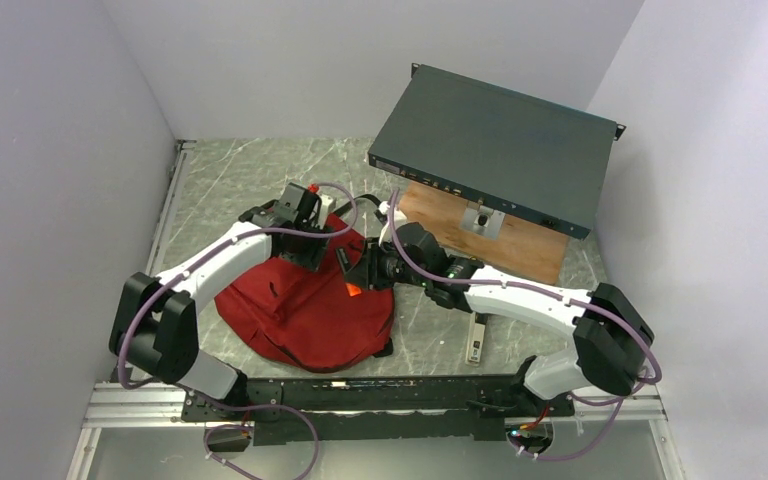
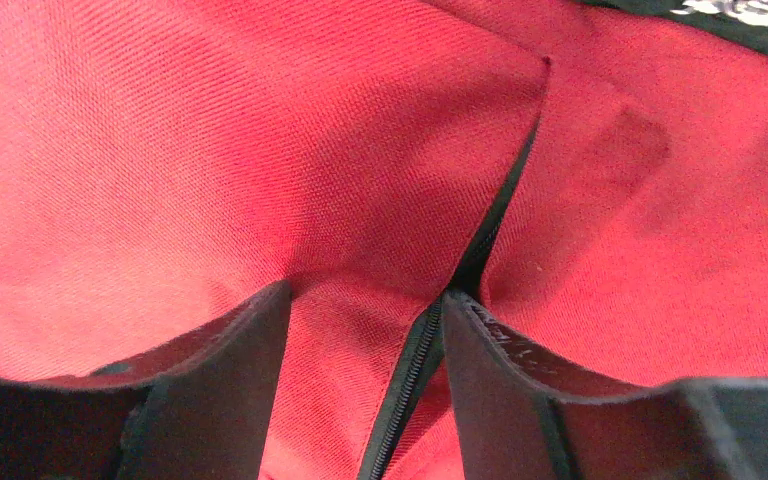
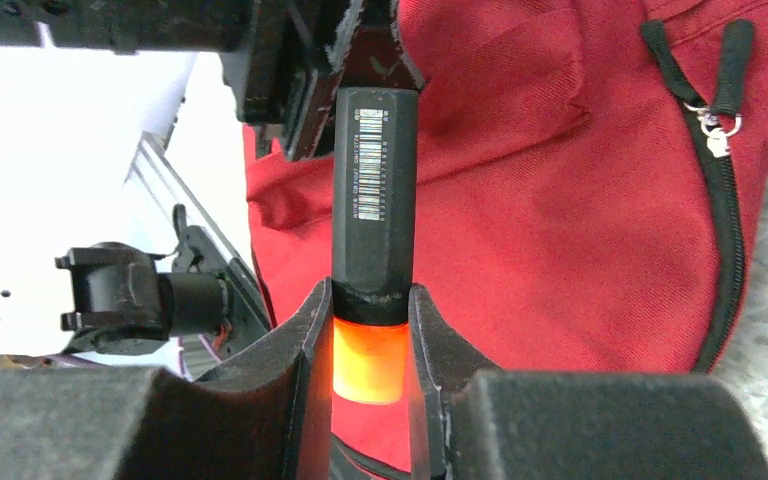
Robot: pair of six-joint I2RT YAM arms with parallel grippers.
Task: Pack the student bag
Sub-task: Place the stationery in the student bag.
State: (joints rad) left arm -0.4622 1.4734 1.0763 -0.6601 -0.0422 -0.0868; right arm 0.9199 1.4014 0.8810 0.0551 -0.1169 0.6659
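Note:
The student bag (image 1: 305, 310), dark red with black zips, lies on the table between the arms. My left gripper (image 1: 315, 245) sits at its far upper edge. In the left wrist view the gripper (image 2: 365, 295) is closing on a bunched fold of the bag's fabric (image 2: 210, 150) beside a black zip (image 2: 410, 370). My right gripper (image 1: 360, 275) is shut on a black marker (image 3: 372, 180) with an orange end. It holds the marker over the bag (image 3: 580, 200), tip pointing toward the left gripper's fingers (image 3: 360, 40). In the right wrist view the right gripper (image 3: 370, 300) clamps the marker near the orange end.
A flat dark teal metal box (image 1: 495, 145) rests tilted on a wooden block (image 1: 500, 235) at the back right. A small pale stick-shaped item (image 1: 476, 340) lies on the table right of the bag. Two black zip pulls (image 3: 720, 120) lie on the bag's side. Walls close in left, right and behind.

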